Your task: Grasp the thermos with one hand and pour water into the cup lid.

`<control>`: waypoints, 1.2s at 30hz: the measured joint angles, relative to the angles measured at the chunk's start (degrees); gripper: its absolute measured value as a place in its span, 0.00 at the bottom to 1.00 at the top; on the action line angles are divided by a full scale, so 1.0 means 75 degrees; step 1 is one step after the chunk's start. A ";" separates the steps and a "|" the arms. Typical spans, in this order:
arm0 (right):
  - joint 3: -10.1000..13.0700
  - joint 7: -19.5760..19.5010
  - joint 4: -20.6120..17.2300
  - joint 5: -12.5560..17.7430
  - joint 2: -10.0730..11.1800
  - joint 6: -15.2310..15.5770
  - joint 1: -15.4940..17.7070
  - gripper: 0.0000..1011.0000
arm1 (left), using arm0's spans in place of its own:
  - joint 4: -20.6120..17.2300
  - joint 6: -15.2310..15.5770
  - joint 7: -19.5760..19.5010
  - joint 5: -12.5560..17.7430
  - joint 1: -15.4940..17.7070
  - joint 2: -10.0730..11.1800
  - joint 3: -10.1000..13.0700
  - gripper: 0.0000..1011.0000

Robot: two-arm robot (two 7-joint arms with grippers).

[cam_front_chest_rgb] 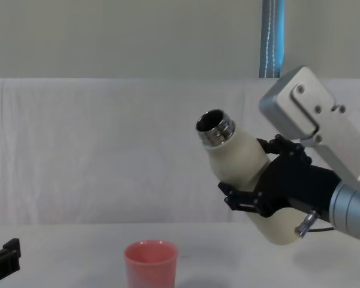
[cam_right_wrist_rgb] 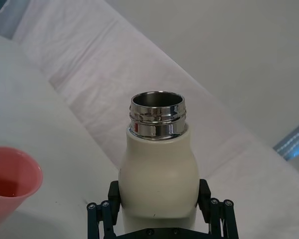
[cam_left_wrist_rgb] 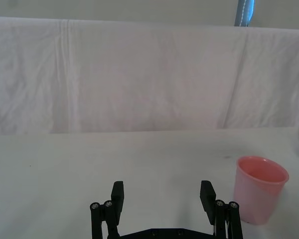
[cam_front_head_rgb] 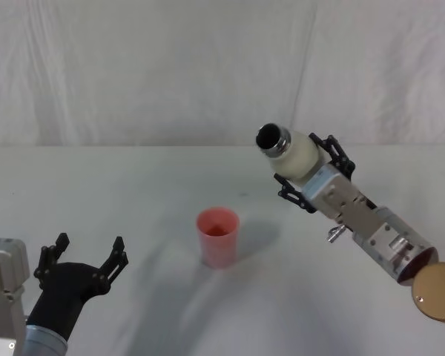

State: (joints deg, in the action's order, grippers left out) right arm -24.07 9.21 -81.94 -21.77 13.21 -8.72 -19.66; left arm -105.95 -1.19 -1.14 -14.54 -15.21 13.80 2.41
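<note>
Above the counter's right half, my right gripper clamps the tilted thermos, whose mouth I should bring over the cup lid near mid-counter before tipping slowly, left gripper open at the near-left corner.

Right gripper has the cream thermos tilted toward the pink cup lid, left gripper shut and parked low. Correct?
Not quite: the left gripper is open, fingers spread, as the left wrist view shows. The right gripper does hold the cream-white steel-necked thermos tilted toward the small pink plastic cup lid.
</note>
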 joint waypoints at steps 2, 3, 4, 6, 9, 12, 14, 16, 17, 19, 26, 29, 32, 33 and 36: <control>-0.0057 -0.0038 0.0073 -0.0098 0.0007 -0.0068 -0.0052 0.94 | 0.0000 0.0000 0.0000 0.0000 0.0000 0.0000 0.0000 0.99; -0.0117 -0.0079 0.0172 -0.0215 0.0009 -0.0142 -0.0113 0.94 | 0.0000 0.0000 0.0000 0.0000 0.0000 0.0000 0.0000 0.99; -0.0148 -0.0103 0.0222 -0.0264 0.0009 -0.0173 -0.0142 0.94 | 0.0000 0.0000 0.0000 0.0000 0.0000 0.0000 0.0000 0.99; -0.0206 -0.0147 0.0313 -0.0364 0.0009 -0.0230 -0.0197 0.94 | 0.0000 0.0000 0.0000 0.0000 0.0000 0.0000 0.0000 0.99; -0.0296 -0.0249 0.0486 -0.0556 0.0006 -0.0326 -0.0297 0.94 | 0.0000 0.0000 0.0000 0.0000 0.0000 0.0000 0.0000 0.99; -0.0390 -0.0356 0.0638 -0.0754 0.0006 -0.0408 -0.0389 0.94 | 0.0000 0.0000 0.0000 0.0000 0.0000 0.0000 0.0000 0.99; -0.0445 -0.0411 0.0727 -0.0873 0.0007 -0.0445 -0.0440 0.94 | 0.0000 0.0000 0.0000 0.0000 0.0000 0.0000 0.0000 0.99; -0.0496 -0.0459 0.0808 -0.0975 0.0013 -0.0475 -0.0489 0.94 | 0.0000 0.0000 0.0000 0.0000 0.0000 0.0000 0.0000 0.99; -0.0513 -0.0478 0.0833 -0.1010 0.0018 -0.0482 -0.0506 0.94 | 0.0000 0.0000 0.0000 0.0000 0.0000 0.0000 0.0000 0.99; -0.0561 -0.0535 0.0898 -0.1127 0.0035 -0.0498 -0.0554 0.94 | 0.0000 0.0000 0.0000 0.0000 0.0000 0.0000 0.0000 0.99; -0.0639 -0.0657 0.1045 -0.1350 0.0070 -0.0493 -0.0638 0.94 | 0.0000 0.0000 0.0000 0.0000 0.0000 0.0000 0.0000 0.99; -0.0659 -0.0685 0.1081 -0.1404 0.0082 -0.0489 -0.0651 0.94 | 0.0000 0.0000 0.0000 0.0000 0.0000 0.0001 0.0000 0.99; -0.0698 -0.0719 0.1128 -0.1478 0.0094 -0.0486 -0.0663 0.94 | 0.0000 0.0000 0.0000 0.0000 0.0000 0.0000 0.0000 0.99; -0.0718 -0.0745 0.1150 -0.1516 0.0096 -0.0485 -0.0670 0.94 | 0.0000 0.0000 0.0000 0.0000 0.0000 0.0000 0.0000 0.99; -0.0747 -0.0781 0.1189 -0.1573 0.0099 -0.0484 -0.0678 0.94 | 0.0000 0.0000 0.0000 0.0000 0.0000 0.0000 0.0000 0.99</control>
State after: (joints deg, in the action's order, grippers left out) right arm -29.68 3.36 -73.02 -33.57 13.95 -12.35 -24.74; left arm -105.95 -1.19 -1.14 -14.54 -15.21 13.80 2.41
